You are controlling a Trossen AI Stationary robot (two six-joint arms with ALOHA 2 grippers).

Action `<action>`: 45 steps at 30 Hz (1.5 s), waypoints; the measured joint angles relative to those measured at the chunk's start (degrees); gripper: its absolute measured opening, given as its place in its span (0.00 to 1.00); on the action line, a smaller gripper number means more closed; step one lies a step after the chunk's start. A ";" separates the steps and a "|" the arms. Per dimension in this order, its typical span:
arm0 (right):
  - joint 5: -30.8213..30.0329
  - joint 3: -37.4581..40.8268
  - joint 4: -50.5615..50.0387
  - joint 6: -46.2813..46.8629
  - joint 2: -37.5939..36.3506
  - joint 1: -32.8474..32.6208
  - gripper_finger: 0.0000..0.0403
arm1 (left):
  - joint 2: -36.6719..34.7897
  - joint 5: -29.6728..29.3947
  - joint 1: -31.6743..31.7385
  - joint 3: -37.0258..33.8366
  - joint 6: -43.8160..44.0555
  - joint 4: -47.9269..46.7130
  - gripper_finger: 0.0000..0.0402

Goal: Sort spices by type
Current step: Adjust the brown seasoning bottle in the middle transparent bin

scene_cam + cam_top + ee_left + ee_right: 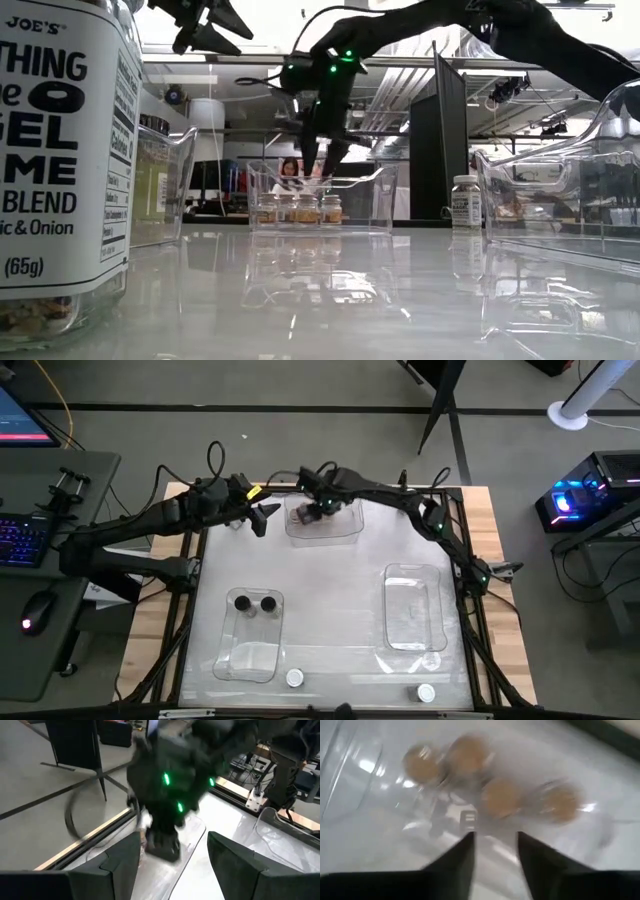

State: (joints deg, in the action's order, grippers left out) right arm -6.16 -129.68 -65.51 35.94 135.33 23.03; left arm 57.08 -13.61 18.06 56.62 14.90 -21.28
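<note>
About two thirds done, at a guess.

Around it all, a big work room with a grey floor. Off to the left of the far bin, a desk with a keyboard [20, 545]. Way behind the far bin, a person [290, 172].

Then the table [330, 575], white and shiny on top, wood at the sides.

On it, three clear boxes. First the far bin [340, 536], at the back middle. Nearer the front and left of the far bin, a second bin [250, 655]. Nearer the front and right of the far bin, a third bin [415, 610], nothing seen inside.

Right over the far bin, the right gripper [325, 508], fingers apart, holding nothing. Just beside the far bin on its left, the left gripper [262, 517], up in the air, fingers wide apart, holding nothing too.

Smallest of all, the jars. Inside the far bin, four tan-lid jars [500, 797], close together: sorted. Inside the second bin, two black-lid jars [243, 603]: sorted. Out on the bare table, far in front of the far bin, two white-lid jars [295, 678], well apart: left to do, most likely into the third bin.
</note>
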 joint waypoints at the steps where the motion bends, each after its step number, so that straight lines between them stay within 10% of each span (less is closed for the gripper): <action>1: 1.21 1.05 0.88 0.00 0.05 -0.63 0.28 | 0.00 0.00 0.00 0.00 0.02 0.02 0.54; 5: 4.30 3.35 4.87 0.52 0.22 -2.31 0.04 | 0.00 0.00 0.00 0.00 0.16 0.25 0.54; 36: -3.78 14.20 19.52 12.53 0.31 0.24 0.00 | 0.00 -0.04 0.02 0.00 1.49 1.64 0.54; 45: 6.46 14.14 23.84 11.49 -1.94 -0.80 0.00 | -0.13 -0.04 0.02 0.00 1.49 1.69 0.54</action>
State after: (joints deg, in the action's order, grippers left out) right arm 0.30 -115.54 -41.68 47.44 133.39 22.22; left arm 56.95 -13.65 18.09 56.62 16.38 -19.58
